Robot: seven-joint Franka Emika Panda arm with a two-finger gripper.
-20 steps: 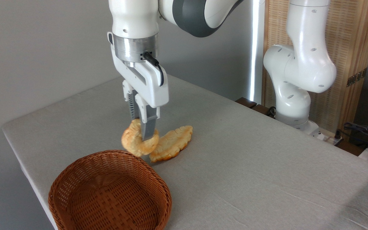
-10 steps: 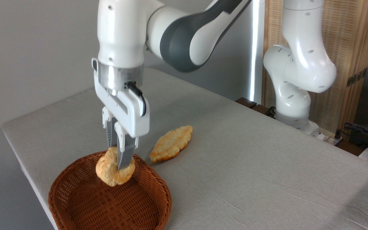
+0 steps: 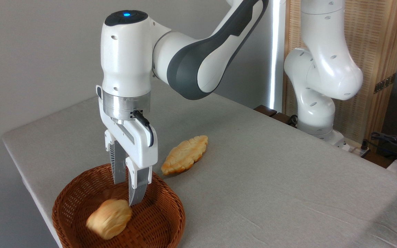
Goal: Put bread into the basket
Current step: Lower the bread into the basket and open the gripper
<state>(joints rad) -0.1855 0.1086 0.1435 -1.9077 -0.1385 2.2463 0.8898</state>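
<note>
The bread (image 3: 109,219), a small roundish golden bun, is inside the basket (image 3: 171,203), a round reddish-brown wicker one at the table's front left. It looks slightly blurred, free of the fingers. My gripper (image 3: 126,191) hangs open just above and behind the bun, fingertips inside the basket's rim with a gap between them and nothing held.
A longer flat leaf-shaped golden pastry (image 3: 184,155) lies on the grey table (image 3: 271,179) just behind and right of the basket. The arm's white base (image 3: 317,103) stands at the back right. The table's left edge runs close beside the basket.
The gripper carried the bun left from beside the pastry to over the basket, lowered, then opened. The bun has dropped out of the fingers into the basket.
</note>
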